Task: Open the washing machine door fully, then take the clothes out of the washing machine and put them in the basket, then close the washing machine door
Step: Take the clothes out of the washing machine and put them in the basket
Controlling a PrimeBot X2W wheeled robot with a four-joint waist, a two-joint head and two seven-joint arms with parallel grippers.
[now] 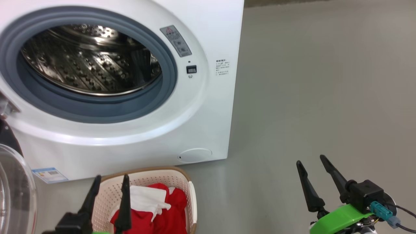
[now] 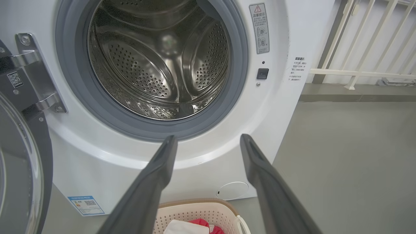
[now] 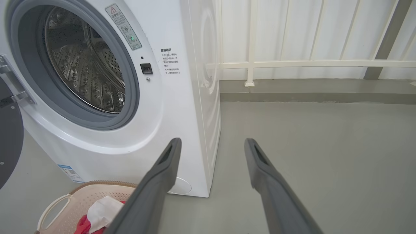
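The white washing machine (image 1: 208,42) stands with its door (image 1: 14,191) swung open at the far left; the steel drum (image 1: 87,61) looks empty. On the floor before it sits the cream basket (image 1: 182,177), holding the red clothes (image 1: 169,211) and a white cloth piece. My left gripper (image 1: 110,180) hovers open just above the basket, nothing between its fingers. My right gripper (image 1: 310,161) is open over bare floor to the right. In the left wrist view the left gripper (image 2: 208,139) points at the machine's front below the drum (image 2: 156,61); the basket (image 2: 195,211) lies beneath.
Grey floor (image 1: 325,81) spreads to the right of the machine. A white railing (image 3: 308,63) and a low kerb run along the wall behind. The door hinge bracket (image 2: 32,74) juts out at the drum's left.
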